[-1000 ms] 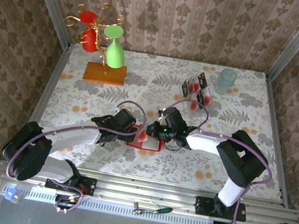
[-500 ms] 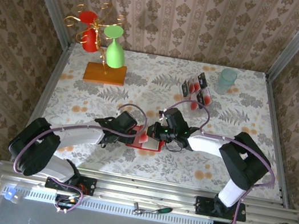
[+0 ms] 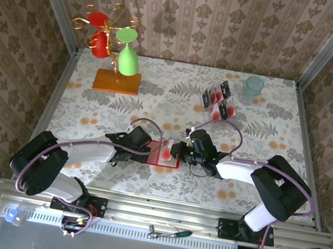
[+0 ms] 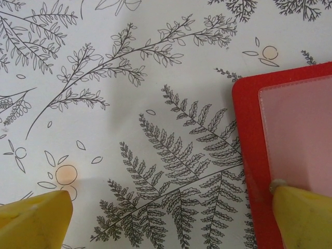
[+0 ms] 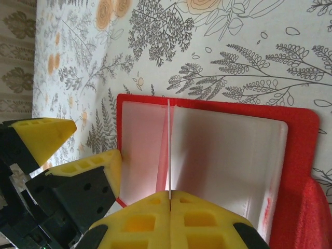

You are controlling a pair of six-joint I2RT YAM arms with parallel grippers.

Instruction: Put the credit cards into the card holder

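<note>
A credit card (image 5: pixel 169 150) is being gripped edge-on by the right gripper (image 5: pixel 170 199) jaws over the open card holder (image 5: pixel 298 155). The left gripper (image 4: pixel 166 223) jaws are being held wide, one finger touching the holder's edge.

overhead on table (image 3: pixel 158 97), both wrists close, seemingly sharing card holder (image 5: pixel 298 135)

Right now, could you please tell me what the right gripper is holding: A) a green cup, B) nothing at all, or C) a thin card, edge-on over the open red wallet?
C: the right gripper is shut on a thin card standing edge-on above the open wallet.
</note>
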